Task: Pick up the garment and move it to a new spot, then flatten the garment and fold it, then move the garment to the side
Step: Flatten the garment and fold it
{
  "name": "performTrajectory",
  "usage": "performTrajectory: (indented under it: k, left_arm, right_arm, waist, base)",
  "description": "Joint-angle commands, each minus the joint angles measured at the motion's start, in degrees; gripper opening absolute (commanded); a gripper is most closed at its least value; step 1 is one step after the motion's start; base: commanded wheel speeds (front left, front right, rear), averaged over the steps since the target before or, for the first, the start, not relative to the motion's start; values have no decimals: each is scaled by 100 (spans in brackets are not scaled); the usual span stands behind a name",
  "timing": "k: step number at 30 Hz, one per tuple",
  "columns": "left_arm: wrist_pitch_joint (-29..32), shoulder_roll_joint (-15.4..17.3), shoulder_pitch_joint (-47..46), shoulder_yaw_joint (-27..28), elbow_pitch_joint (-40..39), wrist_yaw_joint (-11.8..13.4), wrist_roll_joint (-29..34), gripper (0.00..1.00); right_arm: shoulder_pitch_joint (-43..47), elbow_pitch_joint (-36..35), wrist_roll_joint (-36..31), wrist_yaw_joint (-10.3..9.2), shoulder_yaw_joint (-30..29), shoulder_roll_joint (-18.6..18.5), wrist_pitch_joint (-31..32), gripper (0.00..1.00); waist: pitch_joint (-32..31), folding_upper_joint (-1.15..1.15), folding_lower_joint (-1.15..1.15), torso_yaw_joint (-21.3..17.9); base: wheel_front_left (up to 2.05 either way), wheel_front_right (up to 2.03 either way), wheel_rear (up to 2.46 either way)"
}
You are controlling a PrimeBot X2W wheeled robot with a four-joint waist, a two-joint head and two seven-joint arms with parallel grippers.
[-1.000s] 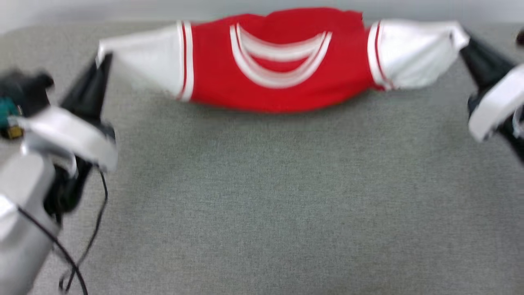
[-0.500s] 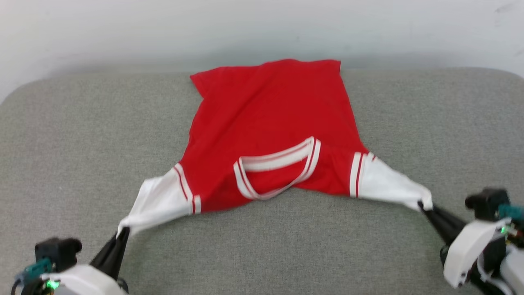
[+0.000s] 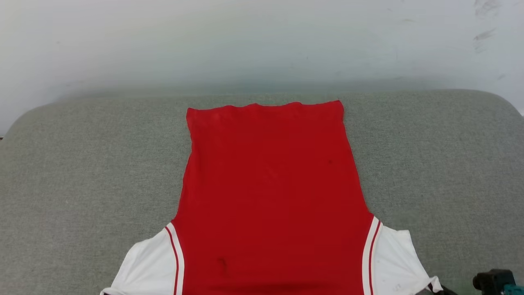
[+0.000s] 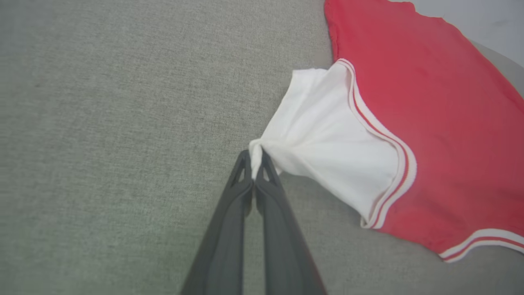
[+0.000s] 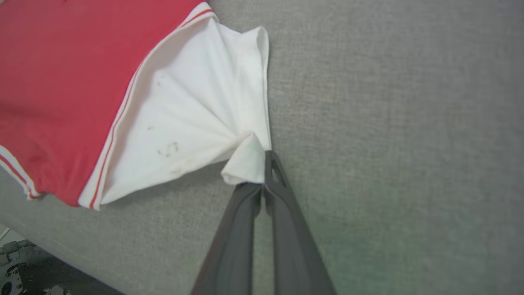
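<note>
1. Spread on a grey fabric surface (image 3: 82,172), plain red side up: the garment (image 3: 270,184), hem toward a pale wall (image 3: 245,41), both white sleeves toward the near edge.
2. Pinched tight on the bunched tip of the left-hand sleeve (image 4: 327,139): left gripper (image 4: 254,166), fingers pressed together, cloth drawn to a point between them.
3. Closed likewise on the folded corner of the right-hand sleeve (image 5: 192,114): right gripper (image 5: 264,172), with a flap of white cloth lapped over one fingertip and hiding it.
4. Given by the head view: most of the red back, the slightly wavy far hem, the wall behind, and a dark block with a teal part (image 3: 493,282) at the lower right corner, near the right-hand sleeve's tip.
5. Given by the wrist views: the two grips up close, red-and-white striped trim at the garment's near edge, and faint grey marks on the right-hand sleeve.
6. Past the surface's edge, in the right wrist view's bottom left corner: some dark machinery (image 5: 16,278), too dim to make out.
</note>
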Motion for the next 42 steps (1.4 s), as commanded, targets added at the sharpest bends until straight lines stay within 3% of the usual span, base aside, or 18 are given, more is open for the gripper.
performTrajectory:
  k: [1, 10, 11, 12, 13, 21, 27, 35, 39, 40, 41, 42]
  left_arm:
    - [-39, -37, 152, 54, 43, -17, 49, 0]
    - [-40, -229, 321, 233, 136, -36, 248, 0]
    - [-40, -253, 295, 231, 121, -42, 295, 0]
    - [-40, -274, 262, 225, 101, -53, 324, 0]
    - [-40, -298, 219, 234, 79, -61, 354, 0]
    - [-35, -387, -66, 283, -230, 17, 677, 0]
    - [-34, -510, -410, 253, -573, 85, 964, 0]
    - [-34, -791, -863, 283, -805, 26, 1273, 0]
    - [-34, -988, -1129, 250, -862, -57, 1488, 0]
    - [-34, -1090, -1220, 239, -876, -96, 1575, 0]
    - [-34, -1090, -1220, 239, -876, -96, 1575, 0]
    - [-34, -1192, -1323, 231, -888, -128, 1675, 0]
  right_arm:
    - [234, -29, -62, -10, -106, -2, 42, 0]
    - [789, -352, -277, -11, -612, 127, 294, 0]
    - [757, -387, -316, -11, -687, 161, 293, 4]
    - [709, -405, -385, -10, -770, 196, 285, 36]
    - [659, -434, -467, -10, -839, 230, 280, 100]
    - [83, -1020, -782, -9, -1937, 175, 189, 100]
    - [-975, -1760, -1023, -8, -2509, 19, 677, 100]
    - [-2799, -1749, -1204, -8, -2172, -106, 1954, 100]
    - [-3879, -1248, -1211, -9, -1860, -196, 2944, 100]
    - [-4341, -877, -1212, -9, -1755, -200, 3496, 100]
    - [-4341, -877, -1212, -9, -1755, -200, 3496, 100]
    - [-4759, -443, -1196, -9, -1678, -212, 4155, 100]
  waist:
    - [-30, 0, 1, -5]
    - [-32, 0, 1, 10]
    - [-19, 0, 1, 11]
    - [-8, 0, 1, 16]
    - [6, 0, 1, 29]
    - [247, 0, 1, 260]
    - [643, 0, 1, 583]
    - [1221, 0, 1, 1098]
    - [1530, 0, 1, 1429]
    - [1677, 0, 1, 1560]
    - [1677, 0, 1, 1560]
    - [1832, 0, 1, 1685]
  base:
    - [0, 0, 0]
    - [0, 0, 0]
    - [0, 0, 0]
    - [0, 0, 0]
    - [0, 0, 0]
    - [0, 0, 0]
    - [0, 0, 0]
    - [0, 0, 0]
    - [0, 0, 0]
    - [0, 0, 0]
    - [0, 0, 0]
    - [0, 0, 0]
